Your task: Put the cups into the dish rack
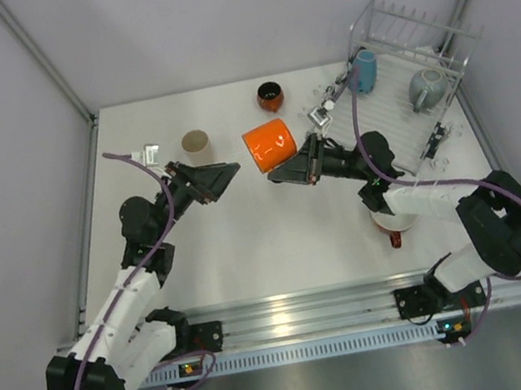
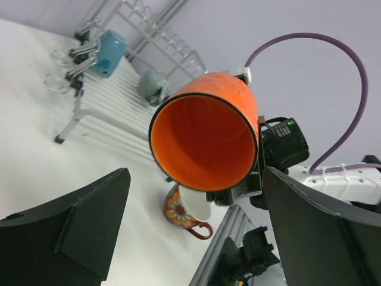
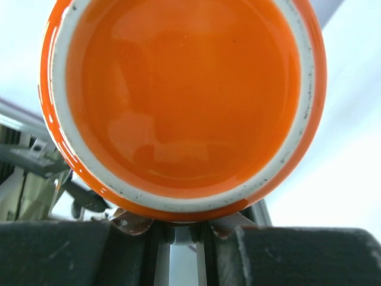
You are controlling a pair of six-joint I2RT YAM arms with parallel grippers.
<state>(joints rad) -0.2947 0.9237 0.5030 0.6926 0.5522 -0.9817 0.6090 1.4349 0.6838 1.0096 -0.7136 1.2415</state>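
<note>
My right gripper [image 1: 287, 162] is clamped on the orange cup [image 1: 270, 145]. It grips the cup by its handle, and in the right wrist view the glazed bottom fills almost everything above my fingers [image 3: 119, 250]. The cup lies on its side, clear of the table [image 1: 250, 247], with its mouth turned toward my left gripper [image 1: 227, 179]. That gripper is spread wide and holds nothing. Its two fingers stand either side of the cup's open mouth in the left wrist view, close to it but not touching.

Beneath my right forearm a red mug [image 2: 187, 211] with a white inside and a flower pattern sits on the table. Beyond my left gripper stands the beige tumbler [image 1: 196, 146], upright. The dark-and-orange cup [image 1: 270, 96] is farther back, near the table's far edge. The dish rack [image 1: 402, 23] fills the far right corner, and the light blue cup [image 1: 364, 71] and the grey mug [image 1: 426, 88] are already in it.
</note>
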